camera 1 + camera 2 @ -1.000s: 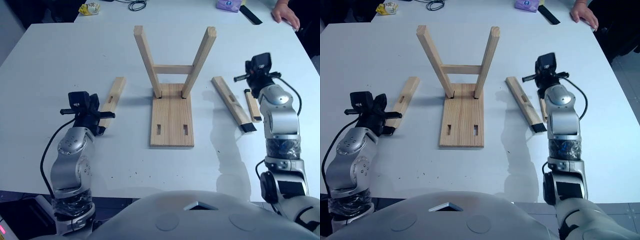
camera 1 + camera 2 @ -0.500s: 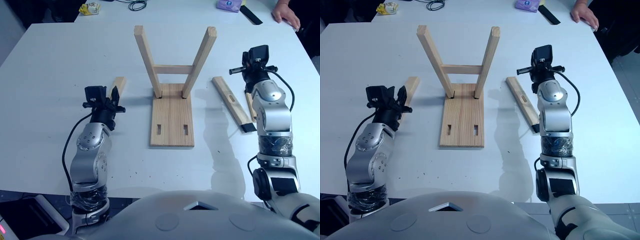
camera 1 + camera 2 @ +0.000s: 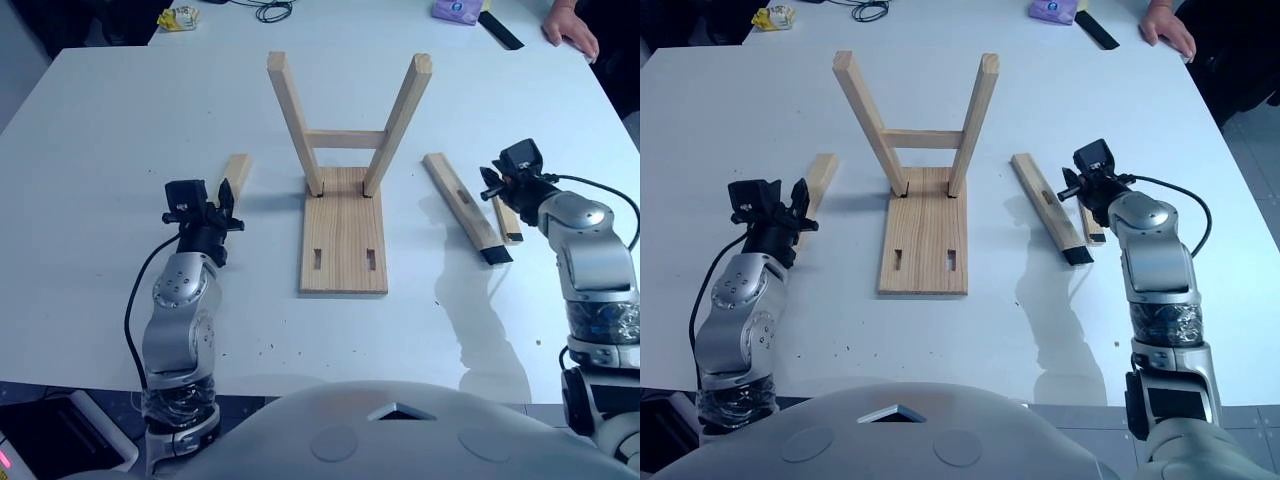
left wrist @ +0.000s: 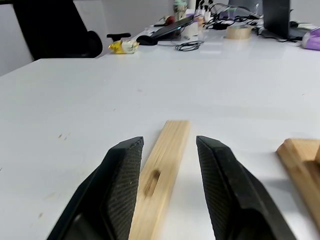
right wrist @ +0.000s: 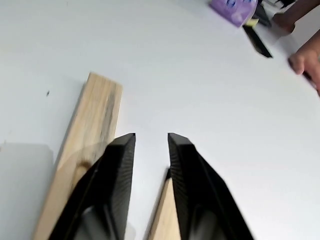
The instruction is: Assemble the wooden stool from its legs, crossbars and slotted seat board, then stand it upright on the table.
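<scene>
Pickup of loose parts, both pincers part open

Seat board (image 3: 343, 235) lies flat on the table (image 3: 120, 120), with two legs (image 3: 295, 120) and a fitted crossbar (image 3: 346, 138) standing in its far slots; the near slots (image 3: 317, 259) are empty. Left gripper (image 4: 169, 141) is part open, its fingers above the left loose leg (image 4: 167, 160), not gripping yet. Right gripper (image 5: 151, 136) hangs with fingers apart above the end of the short crossbar (image 5: 162, 220), just beside the right loose leg (image 5: 85, 145). Best to lower squarely, close across the narrow faces, and lift level so nothing swings into the standing frame.
</scene>
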Controlling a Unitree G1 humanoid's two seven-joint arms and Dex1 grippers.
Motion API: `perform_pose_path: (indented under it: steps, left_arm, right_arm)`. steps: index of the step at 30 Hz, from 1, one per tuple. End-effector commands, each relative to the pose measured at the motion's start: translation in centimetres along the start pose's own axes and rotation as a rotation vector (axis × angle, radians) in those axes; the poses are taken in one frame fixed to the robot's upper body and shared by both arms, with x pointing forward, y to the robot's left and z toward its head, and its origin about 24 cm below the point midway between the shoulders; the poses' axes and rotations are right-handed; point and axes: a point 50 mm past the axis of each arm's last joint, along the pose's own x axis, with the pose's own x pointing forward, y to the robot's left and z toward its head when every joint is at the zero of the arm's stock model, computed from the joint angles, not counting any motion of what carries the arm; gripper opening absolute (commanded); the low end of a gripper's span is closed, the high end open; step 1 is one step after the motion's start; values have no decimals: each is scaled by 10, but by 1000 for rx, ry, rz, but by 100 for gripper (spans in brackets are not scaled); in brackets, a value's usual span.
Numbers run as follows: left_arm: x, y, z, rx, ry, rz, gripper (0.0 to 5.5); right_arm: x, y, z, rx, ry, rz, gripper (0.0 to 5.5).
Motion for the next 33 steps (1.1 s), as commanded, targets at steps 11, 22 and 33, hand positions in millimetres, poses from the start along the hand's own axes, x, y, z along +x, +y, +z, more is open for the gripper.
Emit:
perform_pose_path:
  steps: [11,22,33]
  left_arm:
    - [-11,14,5,4,-44,118,200]
    - [-28,9,-2,-40,-30,178,200]
    - [-31,5,5,-53,-54,136,259]
  right_arm:
    - [4,-36,-7,240,109,-139,274]
    - [3,-30,-8,329,238,-24,274]
    - [2,-24,-27,264,310,-15,276]
